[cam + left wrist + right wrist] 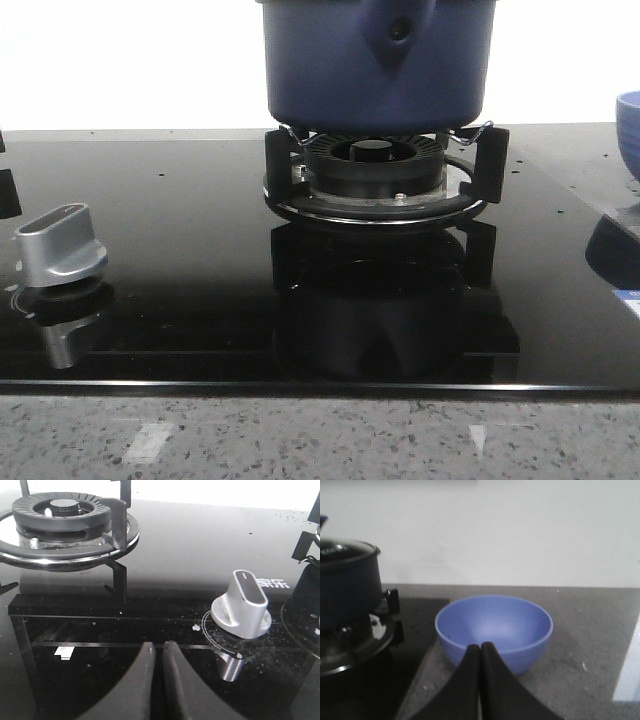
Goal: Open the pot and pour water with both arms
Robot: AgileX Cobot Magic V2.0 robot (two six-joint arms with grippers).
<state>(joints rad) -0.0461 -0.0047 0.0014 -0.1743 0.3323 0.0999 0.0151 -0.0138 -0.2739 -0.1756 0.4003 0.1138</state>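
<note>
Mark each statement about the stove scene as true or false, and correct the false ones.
1. The pot stands on a burner. True.
2. The bowl lies upside down. False: it is upright, opening up.
3. The left gripper is shut and holds nothing. True.
4. The right gripper grips the bowl's rim. False: it is shut, holding nothing.
5. A silver knob sits on the black cooktop. True.

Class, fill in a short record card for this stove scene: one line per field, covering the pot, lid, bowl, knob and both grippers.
pot: the pot, dark blue, on the burner
lid: on the pot
bowl: light blue bowl, empty, on the counter beside the stove
knob: silver knob on the black glass
left gripper: shut, empty
right gripper: shut, empty
</note>
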